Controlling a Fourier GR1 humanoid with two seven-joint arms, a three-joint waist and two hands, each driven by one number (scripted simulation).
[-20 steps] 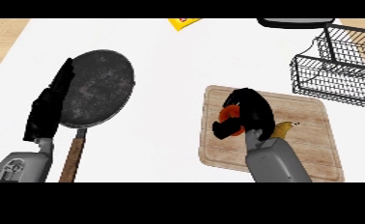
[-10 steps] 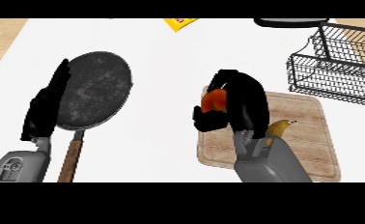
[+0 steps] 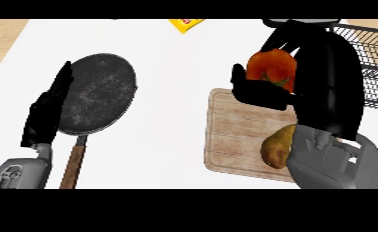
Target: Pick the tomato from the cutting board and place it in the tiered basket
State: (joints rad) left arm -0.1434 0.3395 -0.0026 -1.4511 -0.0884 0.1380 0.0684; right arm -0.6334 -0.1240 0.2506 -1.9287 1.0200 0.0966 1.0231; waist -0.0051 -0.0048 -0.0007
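Observation:
The red tomato [image 3: 272,67] is held up above the wooden cutting board [image 3: 240,136], with my right hand [image 3: 317,81] shut on it: fingers wrap its right side and the thumb presses its left. The hand looms large and hides most of the black wire tiered basket [image 3: 360,43], of which only part shows at the right edge. My left hand [image 3: 48,108] rests open at the left, fingers straight, beside the pan.
A dark frying pan [image 3: 100,93] with a wooden handle [image 3: 72,165] lies left of centre. A brownish pear [image 3: 277,146] sits on the board's near right part. A yellow packet [image 3: 187,23] lies at the counter's far edge.
My right hand has closed on the tomato and lifted it off the board, rising toward the camera and shifting to the far right. The left hand has stayed still.

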